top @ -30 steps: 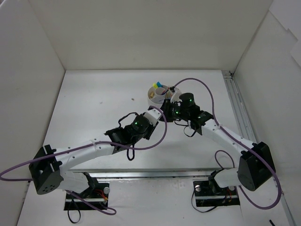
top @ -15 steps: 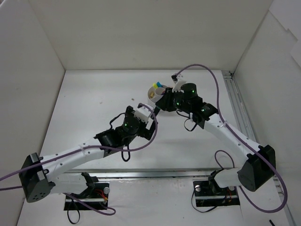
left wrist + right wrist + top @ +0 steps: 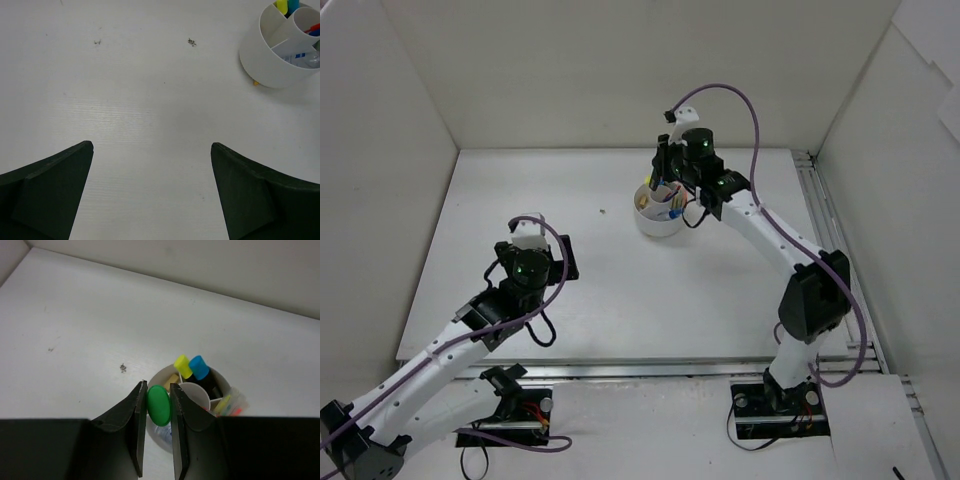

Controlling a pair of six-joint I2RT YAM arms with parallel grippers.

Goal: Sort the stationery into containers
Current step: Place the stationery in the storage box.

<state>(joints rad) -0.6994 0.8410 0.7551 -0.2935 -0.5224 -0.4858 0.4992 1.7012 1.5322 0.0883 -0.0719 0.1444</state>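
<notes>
The right claw pinches a green-capped marker above the white tub near the tabletop's far edge, I think to drop it into a slot. A yellow-capped marker and a blue-capped marker crowd one slot. The left claw hangs wide open and empty, well apart from the tub.

A white table is enclosed on three sides by plain white panels: a back wall is set along its far edge, and side walls are stood at its left and right edges. A metal rail is fixed along the table's right edge. A few dark specks are seen on the evenly lit tabletop.
</notes>
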